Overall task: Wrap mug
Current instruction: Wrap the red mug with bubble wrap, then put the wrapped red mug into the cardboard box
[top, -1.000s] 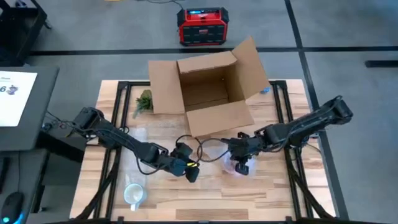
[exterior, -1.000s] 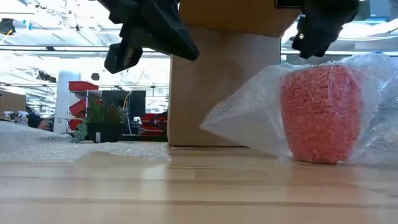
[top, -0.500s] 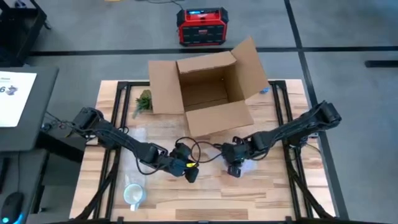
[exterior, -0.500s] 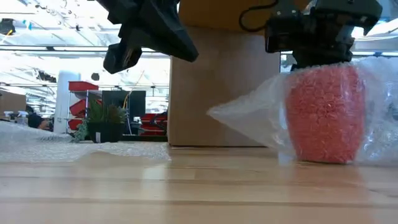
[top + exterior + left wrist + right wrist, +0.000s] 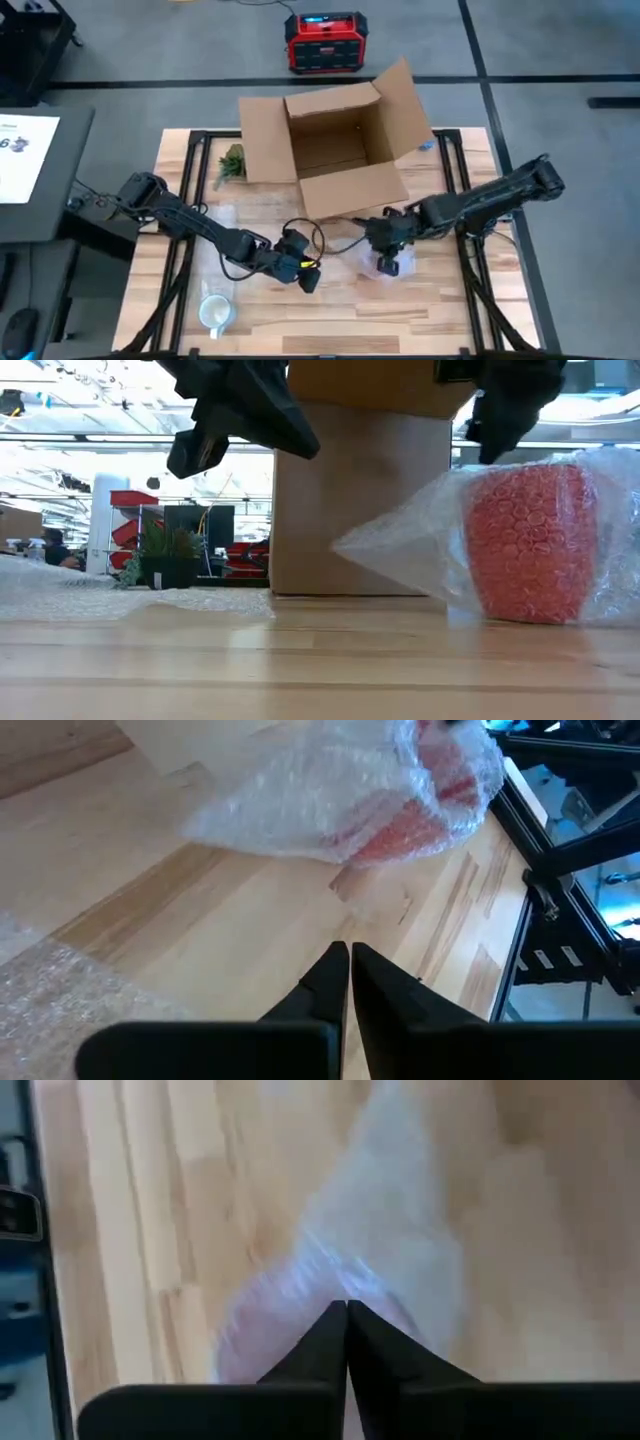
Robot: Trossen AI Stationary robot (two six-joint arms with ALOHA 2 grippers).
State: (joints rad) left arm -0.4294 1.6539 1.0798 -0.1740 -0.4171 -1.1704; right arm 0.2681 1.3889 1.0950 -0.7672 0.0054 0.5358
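Note:
A red mug (image 5: 530,540) stands upright on the wooden table, swathed in clear bubble wrap (image 5: 400,555) that trails off it toward the left arm; the left wrist view shows the same bundle (image 5: 420,815). My right gripper (image 5: 490,452) hovers shut at the top of the wrapped mug (image 5: 385,268), the wrap blurred below its tips (image 5: 346,1308). Left of the mug, my left gripper (image 5: 310,280) stays raised above the table, shut and empty (image 5: 348,952). My right gripper comes at the wrapped mug from above with shut fingers, right at the wrap's top edge (image 5: 478,468). I cannot tell whether the tips touch the wrap or stand just clear of it.
An open cardboard box (image 5: 335,150) stands at the far middle of the table. A small green plant (image 5: 232,163) is to its left. A loose sheet of bubble wrap (image 5: 225,215) lies at the left, and a white and light-blue mug (image 5: 215,312) stands near the front left.
My right gripper went down onto the top of the wrapped mug and then rose again, drawing back toward the table's right. The mug shifted slightly on the table and the wrap settled around it.

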